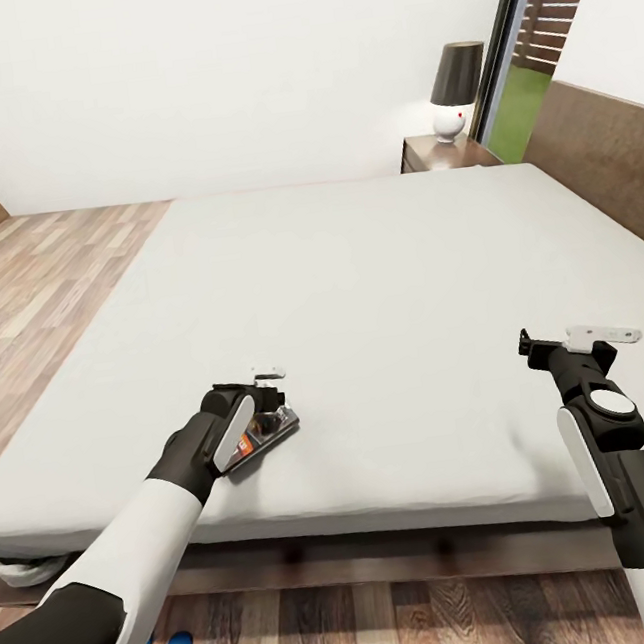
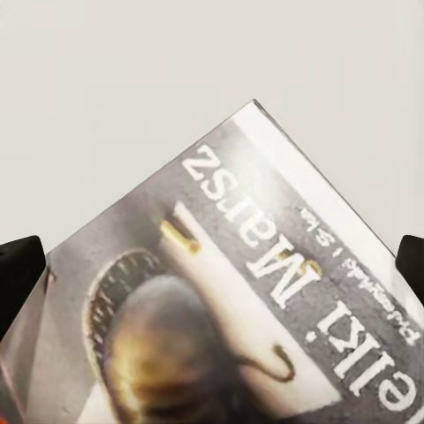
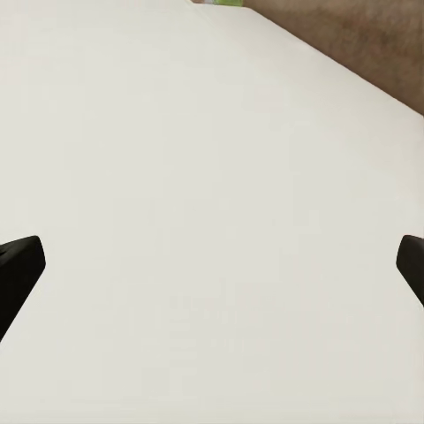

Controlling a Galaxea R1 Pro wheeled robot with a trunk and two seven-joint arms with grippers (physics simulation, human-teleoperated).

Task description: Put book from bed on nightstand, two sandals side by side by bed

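Left gripper [image 1: 268, 409], jaws wide astride the thin glossy grey-and-orange book [image 1: 264, 438] on the light-grey mattressed bed [image 1: 378, 285], poised for pickup; right gripper [image 1: 566, 340] jaws wide, idle at 3 o'clock.

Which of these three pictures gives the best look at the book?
The left wrist view: the book takes up much of that picture, close enough to read lettering on its cover. In the head view it is small, lying near the mattress edge and partly hidden under the left gripper. The right wrist view looks across bare mattress.
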